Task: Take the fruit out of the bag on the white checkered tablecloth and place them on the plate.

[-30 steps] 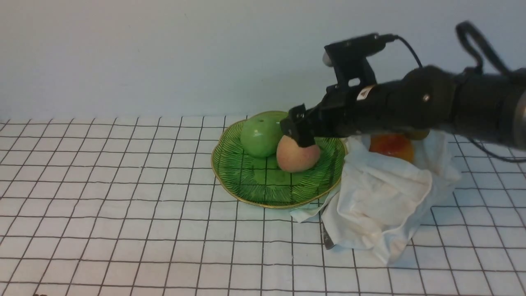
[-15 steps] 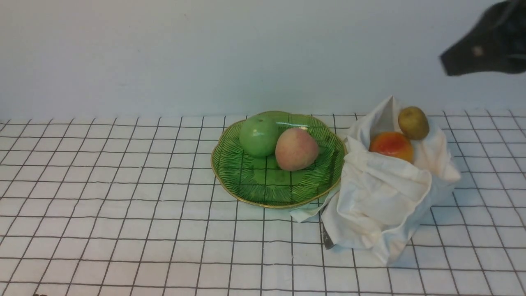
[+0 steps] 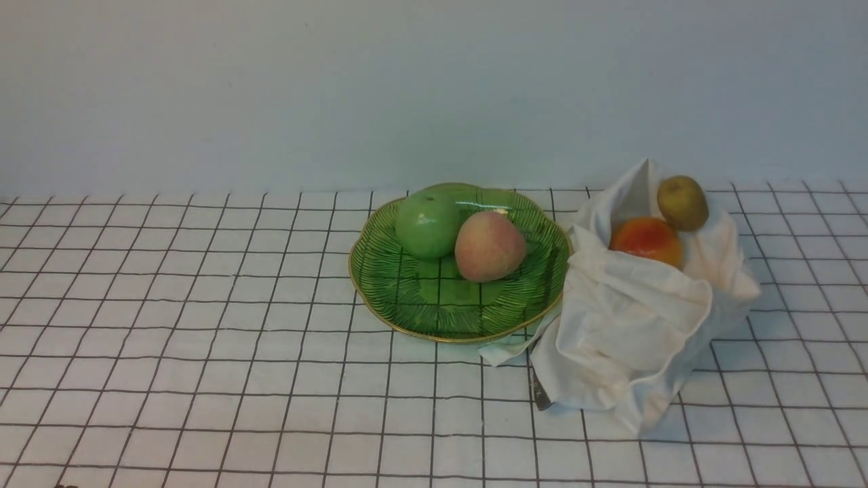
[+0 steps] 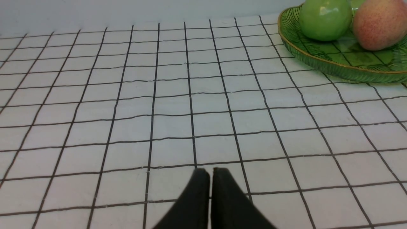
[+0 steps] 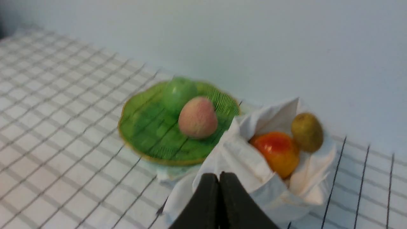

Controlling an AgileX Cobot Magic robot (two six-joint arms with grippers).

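The orange-red fruit lies in the mouth of the bag, with the brownish-green fruit just beside it. The bag rests on the white checkered tablecloth, to the right of the plate.

I judge that the orange-red fruit is rather light and firm, and its smooth, shiny skin may slip a little. It seems good to take it around its widest part, from above, with the fingers kept away from the cloth fold which covers its near side. The brownish-green one is smaller and looks easier to reach, because it sits high at the opening; a gentle hold across its narrow width should be enough. The bag is soft and wrinkled, so it could be caught and dragged together with the fruit.

I count two fruits in the bag and two on the plate, a green one and a peach-coloured one; one bag, one plate, one tablecloth. The work looks half done.

The right gripper is closed, with nothing between its fingertips. The left gripper is also closed and empty, over the tablecloth.
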